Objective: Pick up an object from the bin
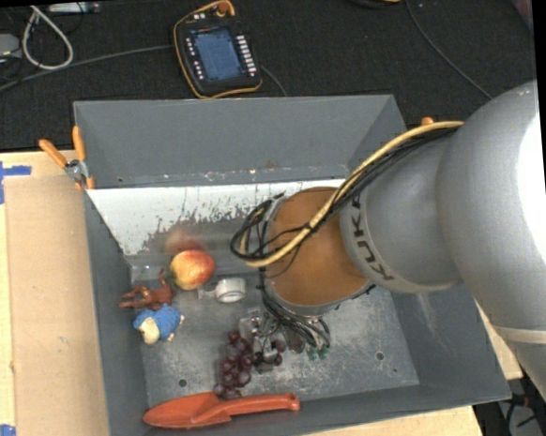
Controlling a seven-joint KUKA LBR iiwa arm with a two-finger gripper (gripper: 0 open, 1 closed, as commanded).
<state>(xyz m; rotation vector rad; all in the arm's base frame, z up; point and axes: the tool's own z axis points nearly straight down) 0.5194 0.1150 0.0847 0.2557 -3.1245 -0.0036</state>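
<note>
Closest to the lens: grey arm (498, 213) bulking across the right of the frame, with orange wrist cover (309, 256) and looped cables (283, 228) at centre. Below that cover, low over the floor of the bin (117, 384) at lower centre, fingers (275, 339), half masked by the wrist; cannot tell whether apart or together. Just left of them, touching or very nearly so, dark purple grape bunch (238, 366), trailing toward the lower left. Likeliest target, judging by closeness alone, though not seen clamped. Along the bottom wall, just below the grapes, orange-red scoop (222, 410) lying flat. Farther up and left, well apart from the wrist: reddish apple (192, 268), small white ring (230, 289) beside it, brown figure (145, 295), blue-and-yellow soft toy (159, 323). Risks from here: closing on only a few outer grapes and losing the lumpy, floppy bunch on the lift; pressing too deep and scraping the metal floor; clipping just the bunch's edge and shoving it down against the scoop instead of gripping it; dragging the scoop along, with the bunch possibly resting on its handle. Little danger to the apple group, given the gap.
</note>
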